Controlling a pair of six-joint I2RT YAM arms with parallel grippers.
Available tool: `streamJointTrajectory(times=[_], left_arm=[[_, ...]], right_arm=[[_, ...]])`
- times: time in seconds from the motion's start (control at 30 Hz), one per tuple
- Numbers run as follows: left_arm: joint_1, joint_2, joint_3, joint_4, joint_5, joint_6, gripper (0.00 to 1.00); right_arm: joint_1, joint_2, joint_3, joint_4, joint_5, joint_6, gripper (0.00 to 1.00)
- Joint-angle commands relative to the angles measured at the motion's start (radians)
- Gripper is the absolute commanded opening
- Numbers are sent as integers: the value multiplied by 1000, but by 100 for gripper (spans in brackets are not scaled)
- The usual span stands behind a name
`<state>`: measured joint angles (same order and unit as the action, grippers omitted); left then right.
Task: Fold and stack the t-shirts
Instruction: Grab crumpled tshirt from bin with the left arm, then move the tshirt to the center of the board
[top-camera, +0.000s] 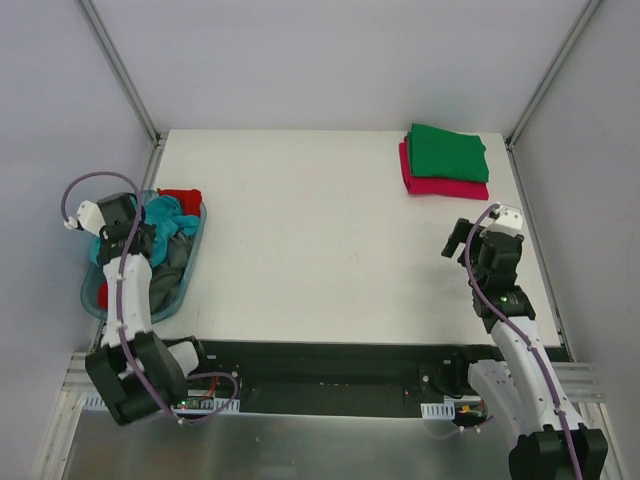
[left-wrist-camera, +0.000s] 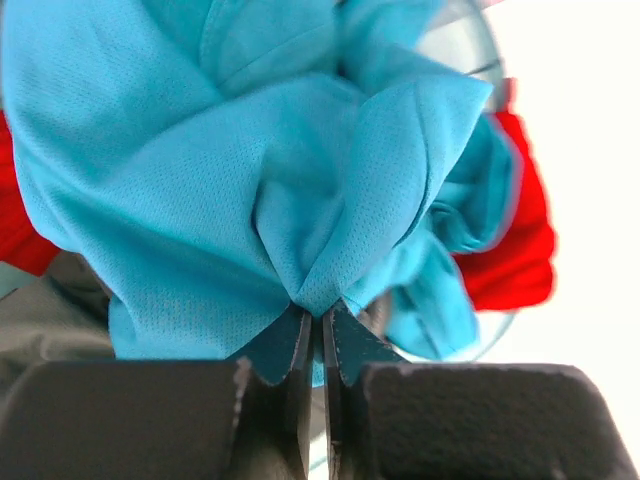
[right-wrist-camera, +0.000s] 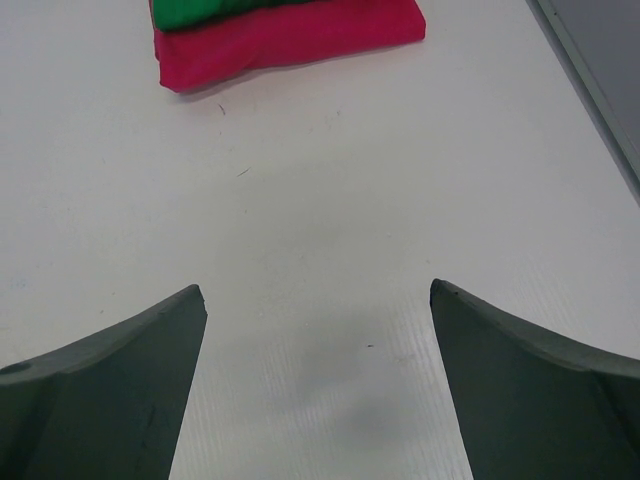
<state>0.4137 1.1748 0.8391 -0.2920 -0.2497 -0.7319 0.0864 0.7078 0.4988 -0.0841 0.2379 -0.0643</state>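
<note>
The teal t-shirt (left-wrist-camera: 250, 180) is bunched up in the blue plastic basket (top-camera: 196, 252) at the left edge of the table (top-camera: 310, 240), and a fold of it is pinched tight between the closed fingers of the left gripper (left-wrist-camera: 322, 320). A red t-shirt (top-camera: 180, 197) and a grey t-shirt (top-camera: 172, 262) are lying in the basket too, touching the teal one. At the far right corner a folded green t-shirt (top-camera: 447, 152) is set on a folded pink-red t-shirt (top-camera: 445, 186). The right gripper (right-wrist-camera: 315, 295) is held wide open above the table near that pile, with nothing in it. The step in hand seems to be getting the teal shirt out of the basket. It should be lifted slowly and straight up, so the other shirts are not dragged out and the basket is not tipped. Only a small fold is held, so it could slip if pulled fast. Once free, it should be laid flat in the middle of the table, where a corner could be pulled smooth by the right gripper.
</note>
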Motion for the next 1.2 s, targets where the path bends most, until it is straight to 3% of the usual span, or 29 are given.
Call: streamJointTrajectory(times=[0.0,0.2,0.37,0.6,0.83,1.17], left_arm=[[-74,-243,-38,56,109,9,0],[-246,-380,93,47,179,20,0],[-306,-362,293,44,407,20,0],[-436,-207,612,45,680,54,0],[-696,-6,808,37,644,163,0],[-1023,268,1075,27,762,273,0]], right_arm=[[-5,-28,-14,79,-8,10,96],[-4,-56,-23,79,-48,18,96],[-5,-91,-46,135,-75,35,96],[-5,-123,-52,144,-109,43,96],[-4,-157,-68,167,-140,47,96],[-5,-182,-106,227,-156,46,96]])
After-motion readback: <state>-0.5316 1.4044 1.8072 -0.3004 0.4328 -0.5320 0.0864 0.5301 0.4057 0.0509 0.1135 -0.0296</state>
